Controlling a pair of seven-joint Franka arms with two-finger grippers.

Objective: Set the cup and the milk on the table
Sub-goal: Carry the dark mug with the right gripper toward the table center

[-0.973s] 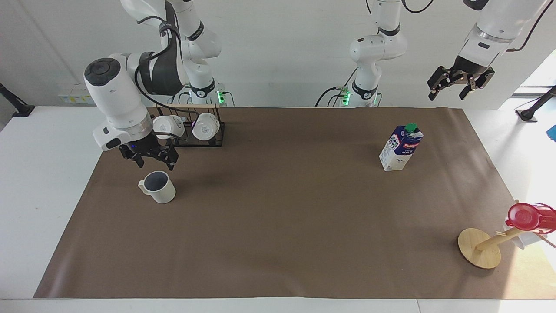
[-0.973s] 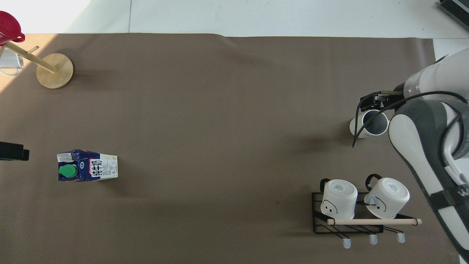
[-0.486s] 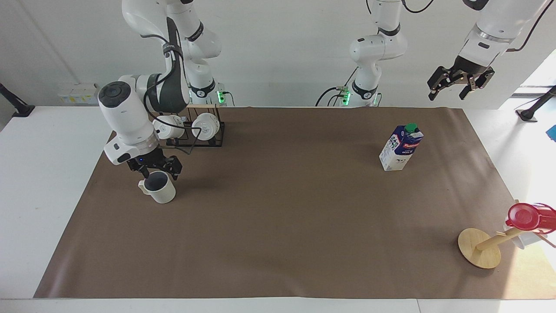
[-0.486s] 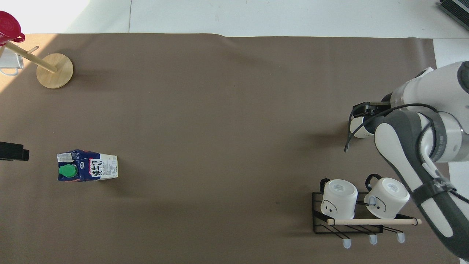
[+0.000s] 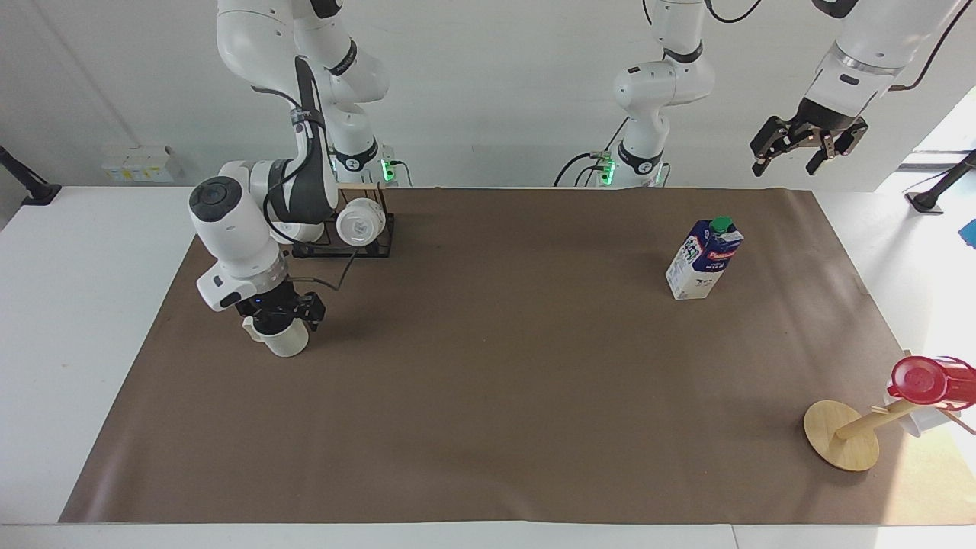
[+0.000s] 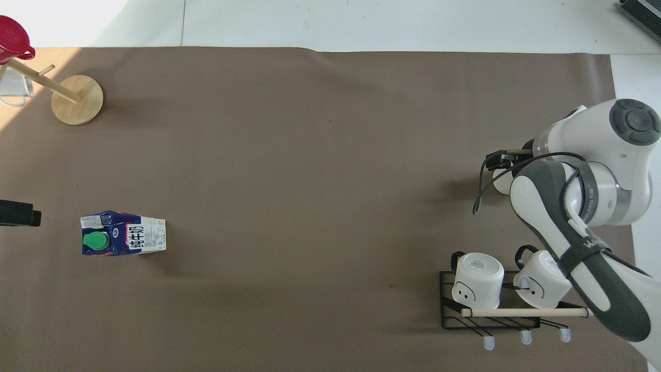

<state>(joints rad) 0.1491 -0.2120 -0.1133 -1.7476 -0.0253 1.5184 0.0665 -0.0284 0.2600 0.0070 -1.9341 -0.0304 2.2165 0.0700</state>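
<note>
The cream-white cup [image 5: 284, 342] stands upright on the brown mat [image 5: 488, 396] toward the right arm's end of the table. My right gripper [image 5: 279, 314] is down on the cup's top, fingers open and astride its rim. The arm hides most of the cup in the overhead view [image 6: 500, 185], where the right gripper [image 6: 502, 161] shows just above it. The milk [image 5: 703, 259] stands upright on the mat toward the left arm's end, also in the overhead view [image 6: 124, 233]. My left gripper [image 5: 808, 149] waits open, high over the table's edge.
A black wire rack [image 5: 347, 244] with two white mugs [image 6: 477, 279] stands nearer to the robots than the cup. A wooden mug stand [image 5: 841, 435] with a red cup [image 5: 923, 380] stands at the left arm's end, farther from the robots than the milk.
My right gripper has come down from above the cup onto its rim. The cup, the milk and the left arm have not moved.
</note>
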